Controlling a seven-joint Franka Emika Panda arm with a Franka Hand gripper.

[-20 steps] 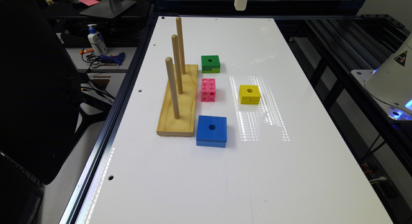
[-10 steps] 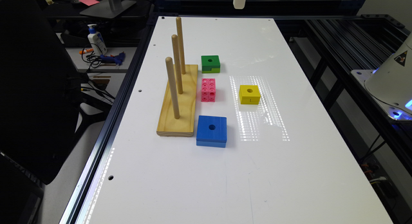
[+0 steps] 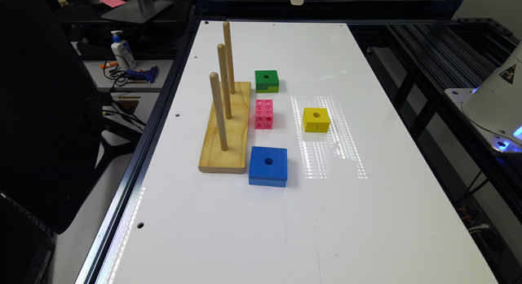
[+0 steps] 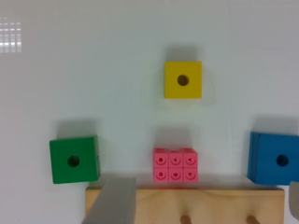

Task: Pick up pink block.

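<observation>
My end effector [image 4: 201,205] hangs high, fingers apart. I should centre over the pink block [image 3: 264,114], straddle its narrow sides, avoiding the wooden peg base [image 3: 226,129].

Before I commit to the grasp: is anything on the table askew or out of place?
Only the green block sits slightly rotated. The pink block lies flat, close beside the wooden peg base, undamaged.
</observation>
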